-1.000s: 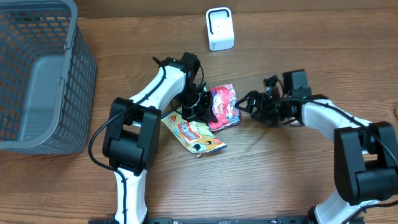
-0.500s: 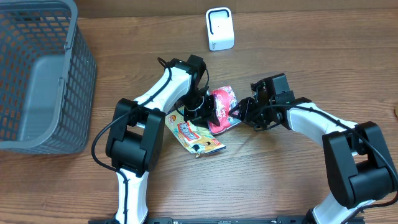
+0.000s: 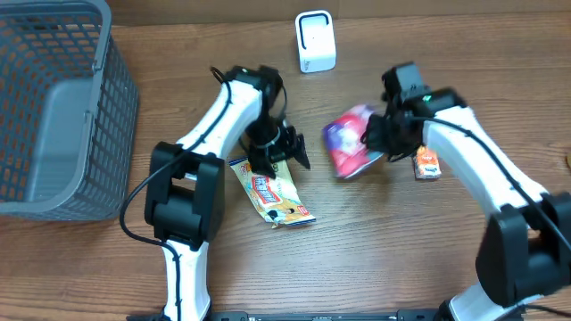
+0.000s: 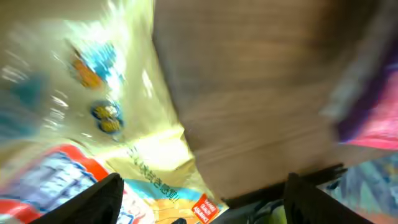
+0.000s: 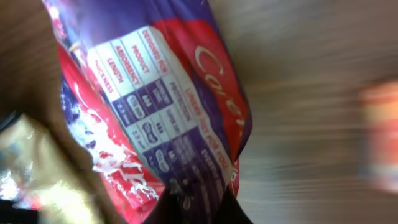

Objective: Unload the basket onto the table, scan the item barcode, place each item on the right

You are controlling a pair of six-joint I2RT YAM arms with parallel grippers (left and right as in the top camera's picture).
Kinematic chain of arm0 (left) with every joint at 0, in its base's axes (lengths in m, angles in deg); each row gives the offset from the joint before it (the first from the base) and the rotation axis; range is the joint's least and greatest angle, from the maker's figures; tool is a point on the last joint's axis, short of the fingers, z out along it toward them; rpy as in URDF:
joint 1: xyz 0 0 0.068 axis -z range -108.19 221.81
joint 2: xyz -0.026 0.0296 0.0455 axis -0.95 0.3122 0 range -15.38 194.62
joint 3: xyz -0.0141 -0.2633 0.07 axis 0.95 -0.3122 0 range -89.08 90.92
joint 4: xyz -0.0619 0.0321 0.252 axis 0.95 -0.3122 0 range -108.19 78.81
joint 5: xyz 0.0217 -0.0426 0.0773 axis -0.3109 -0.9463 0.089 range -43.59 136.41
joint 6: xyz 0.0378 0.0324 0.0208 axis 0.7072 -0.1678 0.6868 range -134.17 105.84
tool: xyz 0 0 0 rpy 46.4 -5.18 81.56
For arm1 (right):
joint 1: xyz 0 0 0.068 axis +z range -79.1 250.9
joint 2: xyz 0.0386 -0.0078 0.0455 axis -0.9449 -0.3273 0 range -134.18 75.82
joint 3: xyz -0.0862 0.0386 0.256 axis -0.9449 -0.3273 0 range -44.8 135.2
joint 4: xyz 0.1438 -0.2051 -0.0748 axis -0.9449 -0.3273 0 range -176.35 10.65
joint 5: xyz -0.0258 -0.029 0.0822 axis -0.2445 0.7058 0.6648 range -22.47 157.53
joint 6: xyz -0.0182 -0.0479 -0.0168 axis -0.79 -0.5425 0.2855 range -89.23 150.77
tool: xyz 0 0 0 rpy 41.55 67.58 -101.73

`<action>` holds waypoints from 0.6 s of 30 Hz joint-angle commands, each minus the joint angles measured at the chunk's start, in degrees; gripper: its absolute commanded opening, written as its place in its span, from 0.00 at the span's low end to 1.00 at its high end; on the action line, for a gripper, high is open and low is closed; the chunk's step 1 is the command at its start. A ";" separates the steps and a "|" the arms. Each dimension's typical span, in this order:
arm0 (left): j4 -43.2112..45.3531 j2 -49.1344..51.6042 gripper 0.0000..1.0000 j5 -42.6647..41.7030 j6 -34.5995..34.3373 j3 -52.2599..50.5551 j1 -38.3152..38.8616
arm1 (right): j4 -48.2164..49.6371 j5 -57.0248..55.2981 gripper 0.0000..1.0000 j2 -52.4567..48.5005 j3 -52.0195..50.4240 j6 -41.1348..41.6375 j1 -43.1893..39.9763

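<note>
The item is a red and purple packet (image 3: pixel 346 143), lifted off the table right of centre. My right gripper (image 3: pixel 375 134) is shut on its edge. In the right wrist view the packet (image 5: pixel 155 106) hangs with its printed purple panel facing the camera, pinched at the bottom by my right gripper (image 5: pixel 199 210). No barcode is readable there. The white scanner (image 3: pixel 315 41) stands at the back centre. My left gripper (image 3: pixel 278 150) is open over a yellow packet (image 3: pixel 272 192). In the left wrist view its dark fingers (image 4: pixel 93 199) stand wide apart above that yellow packet (image 4: pixel 124 124).
A grey mesh basket (image 3: pixel 85 62) fills the left side of the table. A small orange packet (image 3: pixel 427 164) lies under my right forearm. The yellow packet lies flat near the table's middle.
My left gripper let go of the red and purple packet and opened. My right gripper shut on the packet and carried it up and to the right.
</note>
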 commanded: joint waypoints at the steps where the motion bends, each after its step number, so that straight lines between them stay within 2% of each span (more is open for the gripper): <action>1: 0.52 0.44 0.75 0.92 1.57 2.91 -0.96 | -5.97 -26.75 0.04 4.63 7.82 0.37 2.89; 4: 1.40 0.46 0.75 0.96 1.44 2.89 -1.20 | -10.27 -37.81 0.04 4.72 8.70 5.46 6.08; 7: 1.29 0.46 0.75 0.96 1.51 2.89 -1.20 | -11.47 -42.01 0.04 3.52 6.38 10.40 8.66; 13: 0.98 0.46 0.76 3.80 1.51 2.86 -0.79 | -10.69 -46.01 0.04 -1.01 -0.70 15.47 11.72; 18: 0.96 0.46 0.78 4.20 1.51 2.86 -0.92 | -12.04 -43.06 0.04 -3.32 -1.31 17.81 16.46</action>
